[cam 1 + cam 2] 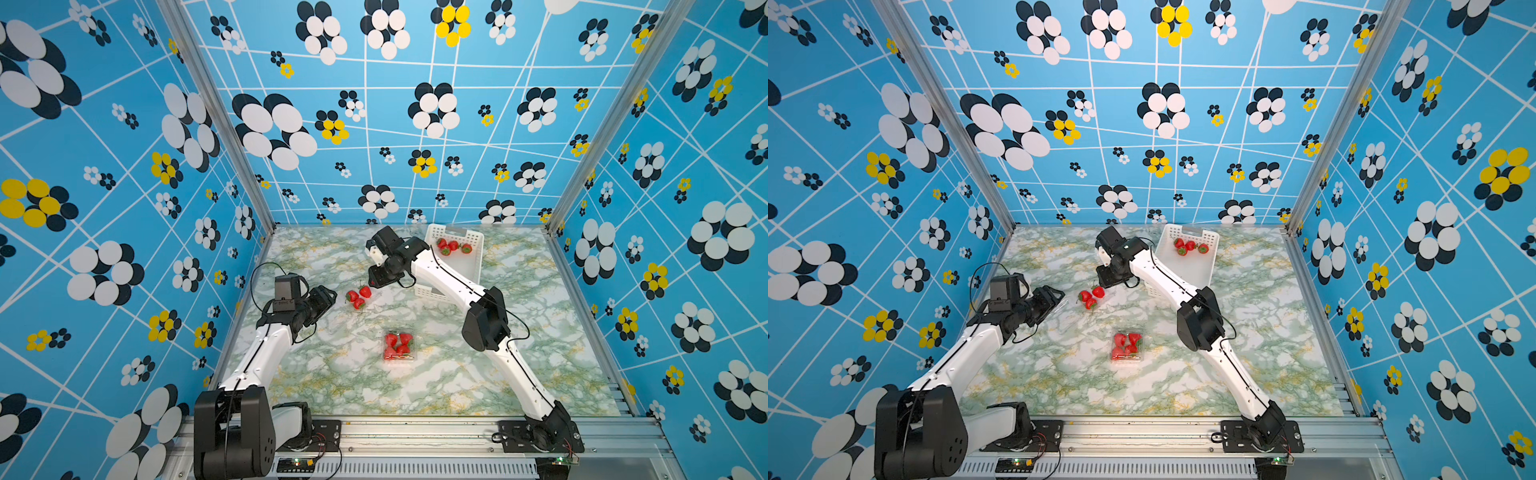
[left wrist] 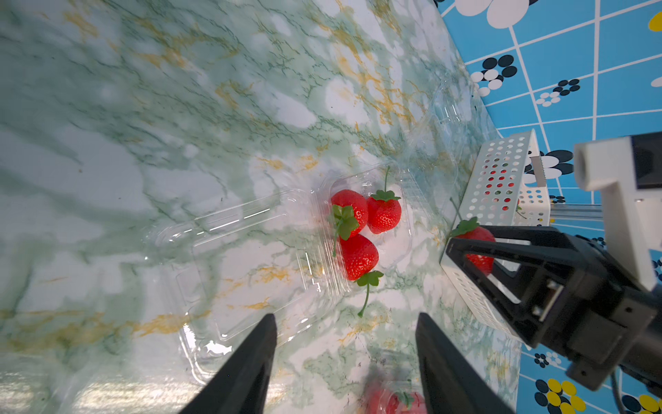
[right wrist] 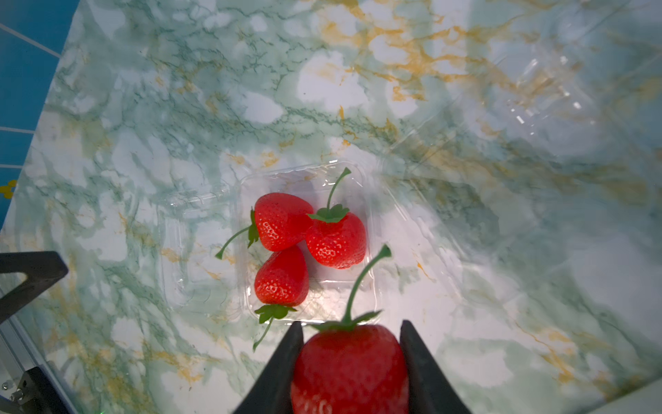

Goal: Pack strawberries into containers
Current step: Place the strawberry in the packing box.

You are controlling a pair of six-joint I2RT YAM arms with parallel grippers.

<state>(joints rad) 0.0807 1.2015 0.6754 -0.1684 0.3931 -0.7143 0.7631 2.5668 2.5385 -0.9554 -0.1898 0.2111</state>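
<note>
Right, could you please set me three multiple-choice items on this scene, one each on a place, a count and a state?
1. Where on the table is the basket?
A. near left corner
B. near edge, centre
C. far side, right of centre

2. How many strawberries lie in the open box?
A. one
B. three
C. six

3. What is the right tool's state?
A. shut on a strawberry
B. open, empty
C. out of view

Key: 1 C, both top views show it at the far edge; 2 B, both wrist views show three; 3 A, the right wrist view shows the strawberry clamped in it.
</note>
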